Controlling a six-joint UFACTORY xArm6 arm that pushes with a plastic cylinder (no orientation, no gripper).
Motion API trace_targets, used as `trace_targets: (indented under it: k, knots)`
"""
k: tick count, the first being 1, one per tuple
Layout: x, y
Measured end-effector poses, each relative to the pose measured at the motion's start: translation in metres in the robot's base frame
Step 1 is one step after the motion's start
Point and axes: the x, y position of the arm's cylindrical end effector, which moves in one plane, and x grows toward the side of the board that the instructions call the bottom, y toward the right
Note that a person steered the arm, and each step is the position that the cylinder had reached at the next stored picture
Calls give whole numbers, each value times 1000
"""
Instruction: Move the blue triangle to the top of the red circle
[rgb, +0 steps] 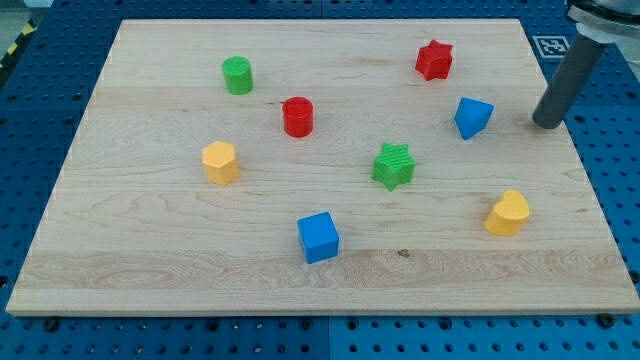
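The blue triangle (473, 117) lies on the wooden board (150, 250) at the view's right. The red circle (298, 116) stands left of it, near the board's upper middle, well apart from it. My tip (547, 124) is the lower end of the dark rod at the view's right. It rests on the board just right of the blue triangle, with a small gap between them.
A green circle (238, 75) is upper left of the red circle. A red star (434, 60) is above the blue triangle. A green star (394, 166), a yellow hexagon (220, 162), a blue cube (319, 238) and a yellow heart (508, 213) lie lower down.
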Motion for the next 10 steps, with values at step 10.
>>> trace_targets:
  k: [10]
  knots:
    - [-24, -103]
